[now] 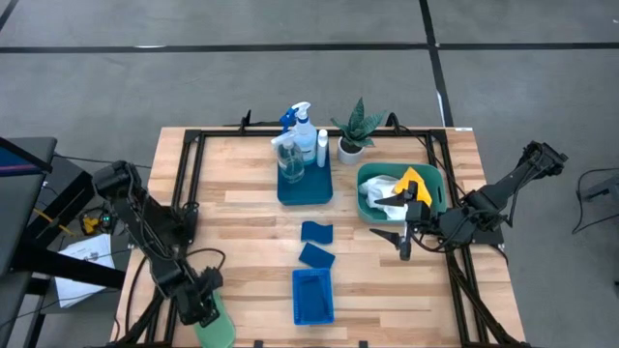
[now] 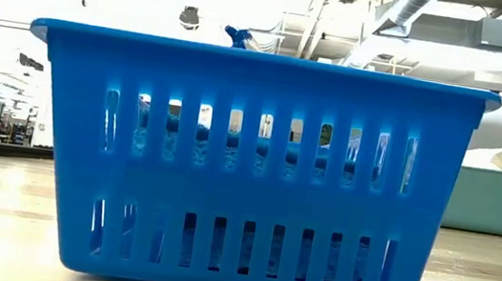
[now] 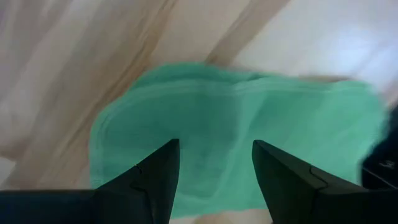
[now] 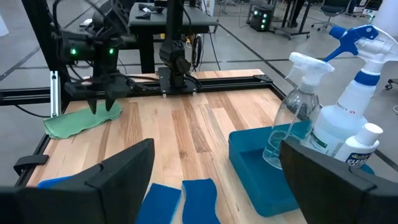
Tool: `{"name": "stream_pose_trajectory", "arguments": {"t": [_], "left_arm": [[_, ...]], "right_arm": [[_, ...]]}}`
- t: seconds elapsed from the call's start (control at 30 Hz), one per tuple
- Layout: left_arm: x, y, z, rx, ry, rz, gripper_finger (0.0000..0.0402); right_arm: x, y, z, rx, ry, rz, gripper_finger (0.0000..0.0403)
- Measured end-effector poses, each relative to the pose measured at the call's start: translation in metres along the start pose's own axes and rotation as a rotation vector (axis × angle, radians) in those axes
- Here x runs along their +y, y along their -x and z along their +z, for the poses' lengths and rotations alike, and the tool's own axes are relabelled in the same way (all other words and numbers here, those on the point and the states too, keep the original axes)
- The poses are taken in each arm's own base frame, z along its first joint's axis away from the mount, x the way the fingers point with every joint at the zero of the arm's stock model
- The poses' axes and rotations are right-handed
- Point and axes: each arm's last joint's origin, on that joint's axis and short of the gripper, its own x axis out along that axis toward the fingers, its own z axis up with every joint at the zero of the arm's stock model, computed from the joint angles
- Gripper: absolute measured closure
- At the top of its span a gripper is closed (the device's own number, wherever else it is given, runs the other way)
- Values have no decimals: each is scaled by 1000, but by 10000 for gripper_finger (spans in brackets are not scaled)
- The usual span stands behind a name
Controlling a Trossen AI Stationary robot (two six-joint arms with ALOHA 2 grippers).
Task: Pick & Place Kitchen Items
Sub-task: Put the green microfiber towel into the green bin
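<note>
A green cloth [image 1: 219,330] lies flat at the table's near left corner; it also shows in the left wrist view [image 3: 249,137] and the right wrist view [image 4: 78,122]. My left gripper [image 3: 214,180] is open, pointing down right over it [image 4: 102,104]. My right gripper [image 4: 217,186] is open and empty, high over the table beside the teal tub [image 1: 368,208], which holds white [image 1: 385,191] and yellow [image 1: 416,182] cloths. Two blue sponges [image 1: 316,244] lie mid-table. A blue-trigger spray bottle [image 4: 357,93], a clear bottle [image 4: 292,118] and a white bottle [image 4: 360,152] stand in a blue tray [image 1: 305,188]. My left gripper's open fingers [image 3: 155,177] point down at the middle of the green cloth, which lies flat on the table. I cannot tell whether the fingertips touch it.
A blue slotted basket [image 1: 312,296] stands near the front edge, centre, and fills the low view [image 2: 247,169]. A small potted plant [image 1: 354,130] stands at the back. A black frame [image 1: 184,174] runs along the table's edges. Bare wood lies between the basket and the green cloth.
</note>
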Motion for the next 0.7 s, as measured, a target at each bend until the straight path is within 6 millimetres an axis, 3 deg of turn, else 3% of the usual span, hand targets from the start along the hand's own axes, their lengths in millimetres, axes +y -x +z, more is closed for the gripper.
{"name": "stream_pose_trajectory", "arguments": {"t": [0.33,0.7], "left_arm": [[-2,-18,2,18,123,49,205],[2,-18,5,-37,133,83,261]], "right_arm": [[0,0,0,1,-7,0,67],[0,0,0,3,-4,0,67]]}}
